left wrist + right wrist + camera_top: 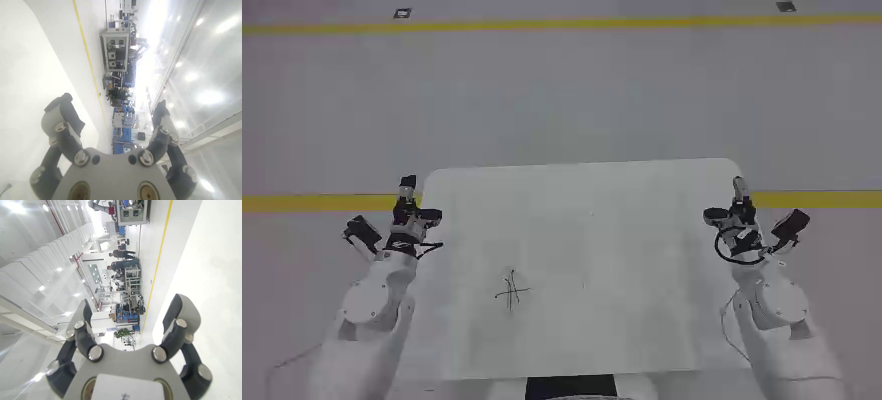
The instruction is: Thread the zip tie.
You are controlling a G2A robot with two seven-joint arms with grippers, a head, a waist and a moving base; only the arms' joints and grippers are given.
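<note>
Thin dark zip ties (510, 290) lie crossed on the white table (642, 260), a little left of its middle and toward the front. My left gripper (407, 186) hangs at the table's left edge, well away from the ties; the left wrist view shows this gripper (115, 100) open with nothing between its fingers. My right gripper (738, 186) hangs at the table's right edge, and the right wrist view shows this gripper (132, 302) open and empty too. Both point away from the table toward the room.
The table stands on a pale floor with yellow lines (562, 22) behind it and to both sides. Machines and racks (117, 51) stand far off in the room.
</note>
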